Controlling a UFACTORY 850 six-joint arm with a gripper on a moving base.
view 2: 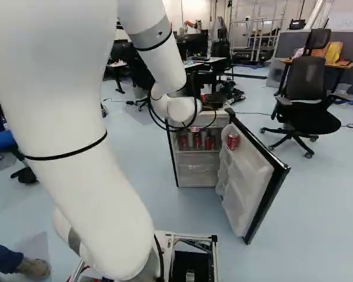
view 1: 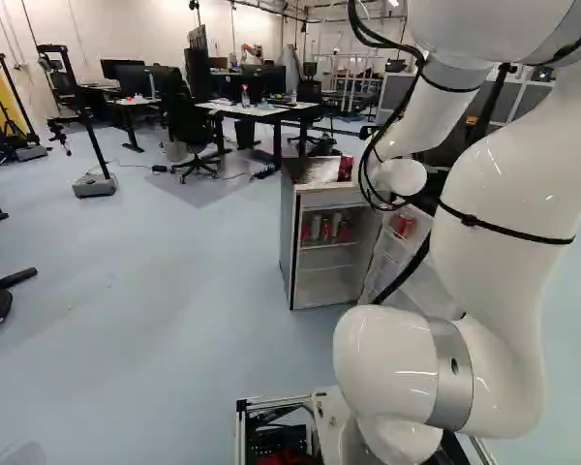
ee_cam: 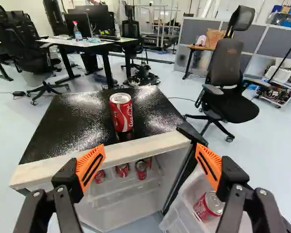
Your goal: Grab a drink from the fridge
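- Left base view: one fridge (view 1: pixel 288 237) standing open, one door (view 1: pixel 421 274), one arm (view 1: pixel 504 213) reared up beside it on my right. One red can on top (view 1: pixel 345 168), one more in the door (view 1: pixel 403 225), and a shelf row (view 1: pixel 325 230) of at least four, red plus silver.
- Right base view: same single fridge, door swung wide. The row and the lone door can both show. There's one black office chair (view 2: pixel 306 97) past the door. The end effector (view 2: pixel 214 100) is mostly hidden behind the wrist, so no clue about its fingers from here.
- Wrist view: two fingers, orange pads (ee_cam: pixel 90 167), spread way apart, and the end effector (ee_cam: pixel 151 147) has hold of zero cans. The can on top stands upright, ahead of the gap, touching neither finger. At least three reds on the shelf below, one tilted in the door. Several office chairs out beyond the fridge.
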